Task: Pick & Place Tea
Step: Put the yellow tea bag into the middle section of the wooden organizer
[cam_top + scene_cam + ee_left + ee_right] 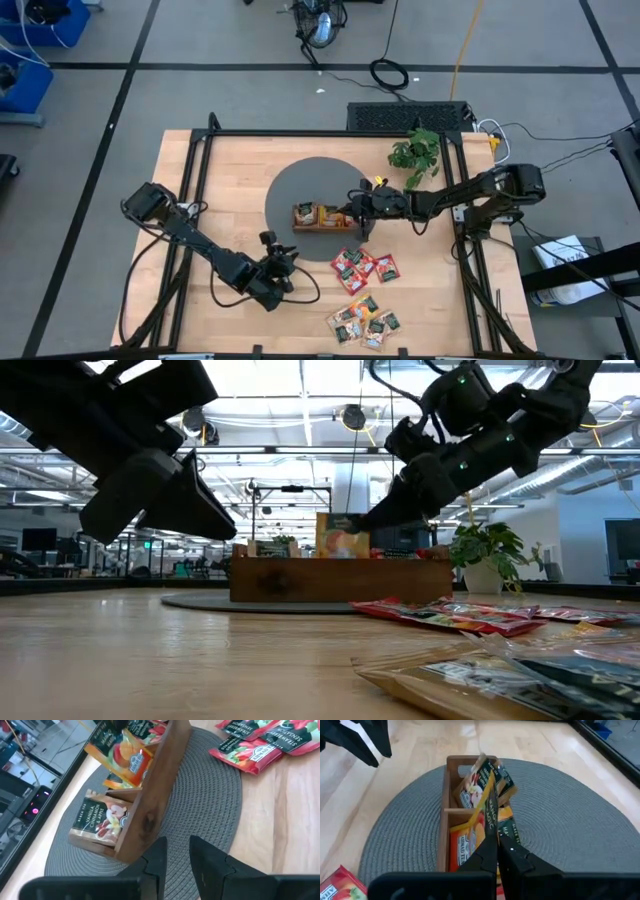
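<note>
Right pincer (497, 851) clenched on an orange sachet (487, 817) over the tray (451, 810); left pincer (176, 856) hovers near it, fingers parted, grasping nothing.

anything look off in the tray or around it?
One orange-yellow sachet sits tilted in the wooden tray, poking above its wall, with the right hand shut on it. Red sachets and tan ones lie loose on the table.

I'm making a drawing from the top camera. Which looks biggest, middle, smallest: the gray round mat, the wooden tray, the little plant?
1. Gray round mat, clearly biggest.
2. Wooden tray and plant look about alike, so I won't rank them.
</note>
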